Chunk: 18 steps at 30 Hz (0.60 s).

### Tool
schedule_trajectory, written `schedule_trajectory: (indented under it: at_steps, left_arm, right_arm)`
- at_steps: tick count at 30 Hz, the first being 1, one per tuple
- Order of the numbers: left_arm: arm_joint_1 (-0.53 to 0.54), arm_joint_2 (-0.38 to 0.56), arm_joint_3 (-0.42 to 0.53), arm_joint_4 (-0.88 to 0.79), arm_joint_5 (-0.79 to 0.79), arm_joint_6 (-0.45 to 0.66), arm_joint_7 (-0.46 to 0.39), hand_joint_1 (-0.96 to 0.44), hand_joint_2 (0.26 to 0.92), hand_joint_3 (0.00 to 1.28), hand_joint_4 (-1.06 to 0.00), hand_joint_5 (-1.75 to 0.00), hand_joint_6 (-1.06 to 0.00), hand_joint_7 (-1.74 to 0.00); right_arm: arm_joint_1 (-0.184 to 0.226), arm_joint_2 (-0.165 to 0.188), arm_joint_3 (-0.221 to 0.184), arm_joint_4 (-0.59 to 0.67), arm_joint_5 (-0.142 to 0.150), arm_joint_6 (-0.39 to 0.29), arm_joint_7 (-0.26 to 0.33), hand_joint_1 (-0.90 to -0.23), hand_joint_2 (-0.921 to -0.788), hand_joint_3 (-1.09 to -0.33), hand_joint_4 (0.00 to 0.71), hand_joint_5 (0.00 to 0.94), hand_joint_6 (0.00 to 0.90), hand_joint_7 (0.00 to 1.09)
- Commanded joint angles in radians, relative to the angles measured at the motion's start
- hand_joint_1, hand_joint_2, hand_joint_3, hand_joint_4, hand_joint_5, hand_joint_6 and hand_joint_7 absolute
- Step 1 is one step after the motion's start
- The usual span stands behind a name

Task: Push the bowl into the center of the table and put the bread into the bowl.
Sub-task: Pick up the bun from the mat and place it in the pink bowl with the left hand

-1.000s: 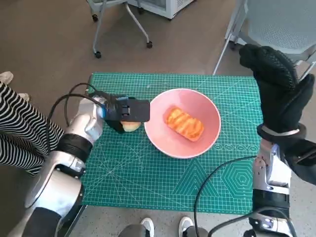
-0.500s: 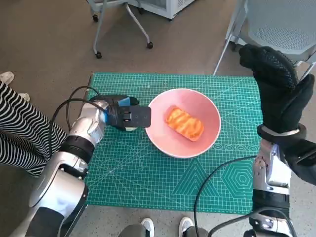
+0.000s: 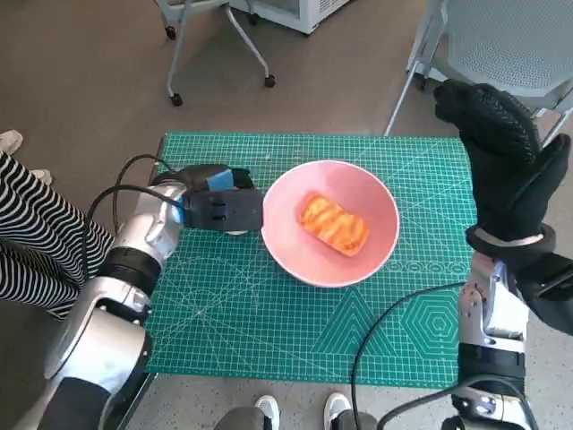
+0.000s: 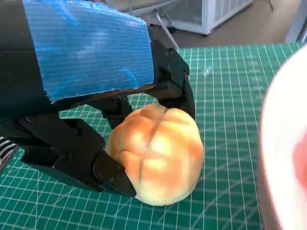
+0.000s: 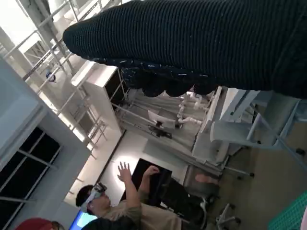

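A pink bowl point(image 3: 300, 255) stands on the green mat, a little right of the middle, with an orange striped piece of bread point(image 3: 334, 224) inside it. My left hand point(image 3: 218, 207) is just left of the bowl's rim and grips a round golden bread roll point(image 4: 156, 153). In the head view the hand covers nearly all of the roll. The left wrist view shows black fingers point(image 4: 103, 167) on both sides of the roll, low over the mat, and the bowl's rim point(image 4: 283, 143) close beside it. My gloved right hand point(image 3: 501, 157) is raised above the table's right edge and holds nothing.
The green cutting mat point(image 3: 269, 322) covers the table. A person's striped legs point(image 3: 31, 242) are at the left, shoes point(image 3: 269, 408) at the near edge. A grey chair point(image 3: 501, 49) and a wheeled stand point(image 3: 219, 45) are beyond the table. A person point(image 5: 124, 206) shows in the right wrist view.
My left hand has shifted slightly left and settled over the roll, which shows less in the head view than before. The bowl and the right hand have not moved.
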Motion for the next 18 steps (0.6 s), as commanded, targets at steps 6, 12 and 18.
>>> schedule_trajectory:
  at_steps: [6, 12, 18]
  left_arm:
    - [0.001, 0.097, 0.108, -0.229, -0.062, 0.029, -0.006, 0.0, 0.91, 0.04, -0.78, -1.11, -0.63, -1.12]
    - [0.062, 0.132, 0.192, -0.492, -0.103, 0.063, 0.0, 0.0, 0.906, 0.04, -0.8, -1.08, -0.65, -1.1]
    - [0.13, 0.117, 0.234, -0.778, -0.102, 0.109, -0.002, 0.0, 0.899, 0.03, -0.82, -1.03, -0.68, -1.11]
  right_arm:
    - [0.023, -0.001, -0.002, 0.001, 0.002, 0.016, 0.001, -0.678, -0.921, -0.681, 0.129, 0.0, -0.001, 0.61]
    - [0.022, -0.004, -0.004, -0.002, 0.006, 0.022, 0.003, -0.679, -0.921, -0.681, 0.126, 0.0, -0.001, 0.6]
    - [0.018, -0.003, -0.003, 0.0, 0.006, 0.022, 0.002, -0.677, -0.921, -0.682, 0.124, 0.0, -0.001, 0.6]
